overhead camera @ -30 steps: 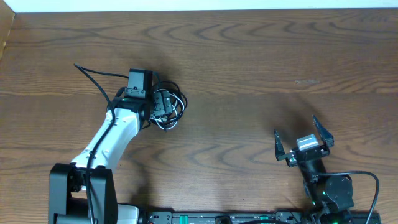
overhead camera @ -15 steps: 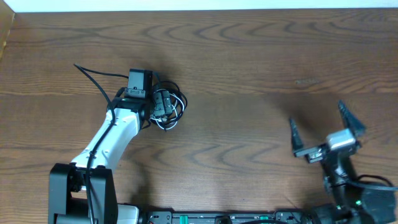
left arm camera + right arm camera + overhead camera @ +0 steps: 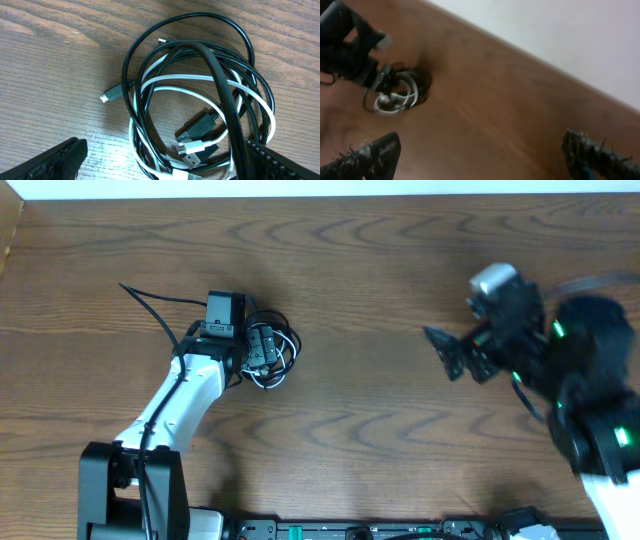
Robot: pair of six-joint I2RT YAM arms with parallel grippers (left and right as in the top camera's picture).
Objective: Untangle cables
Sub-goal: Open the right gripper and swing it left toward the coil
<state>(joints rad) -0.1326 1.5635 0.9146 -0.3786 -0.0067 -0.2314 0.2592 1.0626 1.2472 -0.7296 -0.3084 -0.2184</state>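
Note:
The cables [image 3: 276, 356] lie in one tangled coil on the wooden table, left of centre. In the left wrist view the black cable [image 3: 200, 16] loops around the white cable [image 3: 180, 77], with a black plug [image 3: 111, 95] sticking out left and a white plug [image 3: 192, 146] inside the coil. My left gripper [image 3: 265, 350] hovers right over the coil, open, its fingertips [image 3: 50, 162] on either side and nothing held. My right gripper [image 3: 445, 352] is raised at the right, open and empty. It faces the coil [image 3: 395, 95] from a distance.
A thick black wire [image 3: 225, 100] of the left arm crosses over the coil in the left wrist view. The left arm [image 3: 180, 405] reaches in from the front left. Bare wood table [image 3: 370, 290] lies between the two grippers. The table's far edge meets a white wall [image 3: 560, 40].
The right arm has lifted from the front right and swung up and back, its gripper now pointing left toward the coil. The left arm and the cables have not moved.

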